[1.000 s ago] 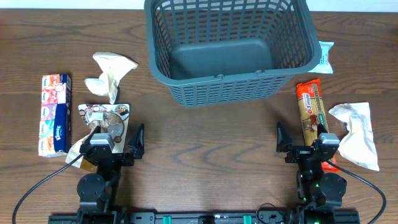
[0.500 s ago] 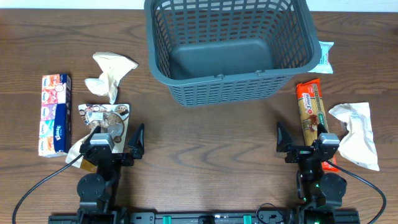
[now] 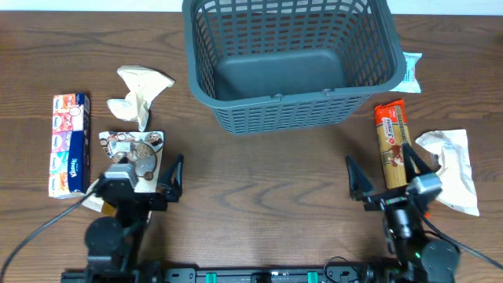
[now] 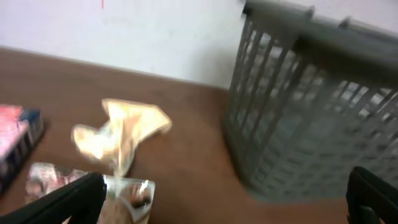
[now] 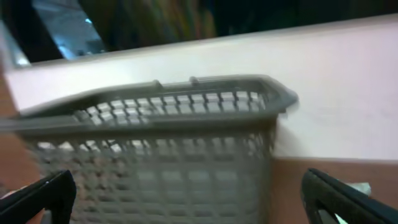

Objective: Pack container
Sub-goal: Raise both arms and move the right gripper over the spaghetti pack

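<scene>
Packets lie on both sides of a large dark grey plastic basket [image 3: 275, 116] with slotted lattice sides, which stands at the far middle of the brown wooden table [image 3: 259, 181] with nothing inside it. At the left lies a long pack of tissues [image 3: 69, 145] in pink, blue and white wrap. Right of it is a crumpled cream packet [image 3: 140, 90] and, nearer, a flat silvery packet [image 3: 134, 148] printed with brown pictures. On the right a long orange packet [image 3: 391, 137] lies lengthwise from near to far. A crumpled white bag [image 3: 454, 169] is just beside it on the right, and a small white sachet [image 3: 411, 71] shows past the basket's right rim.

The left gripper [image 3: 145, 171] sits near the table's near edge, jaws spread wide with nothing between them. Its body covers the near part of the silvery packet; it hangs above it without touching. The right gripper [image 3: 385, 169] is likewise spread wide and holds nothing, one finger over the orange packet's near end. Both wrist views are blurred, showing the basket's lattice wall ahead.
</scene>
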Robot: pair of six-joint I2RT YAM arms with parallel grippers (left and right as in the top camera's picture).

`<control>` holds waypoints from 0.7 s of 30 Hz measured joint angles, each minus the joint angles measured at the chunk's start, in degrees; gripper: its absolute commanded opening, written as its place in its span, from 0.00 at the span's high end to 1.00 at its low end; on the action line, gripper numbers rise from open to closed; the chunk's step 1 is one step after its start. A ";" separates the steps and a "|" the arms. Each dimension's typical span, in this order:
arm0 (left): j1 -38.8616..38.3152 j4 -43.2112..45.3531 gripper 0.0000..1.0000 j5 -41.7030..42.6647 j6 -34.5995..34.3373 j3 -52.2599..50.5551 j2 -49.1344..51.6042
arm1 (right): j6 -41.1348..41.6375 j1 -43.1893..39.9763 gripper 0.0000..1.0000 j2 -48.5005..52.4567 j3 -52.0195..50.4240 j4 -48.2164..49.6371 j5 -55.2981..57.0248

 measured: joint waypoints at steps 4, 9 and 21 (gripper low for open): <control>0.00 -1.64 0.01 0.04 0.15 10.95 7.02 | 0.26 0.00 0.01 1.42 11.76 -7.61 -2.14; 0.00 -9.49 0.01 0.22 1.46 24.87 17.03 | 0.22 0.00 0.01 7.17 26.58 -18.71 -4.72; 0.00 -38.21 0.01 0.24 2.23 63.43 34.82 | -0.22 0.02 0.01 30.91 69.92 -55.06 -6.45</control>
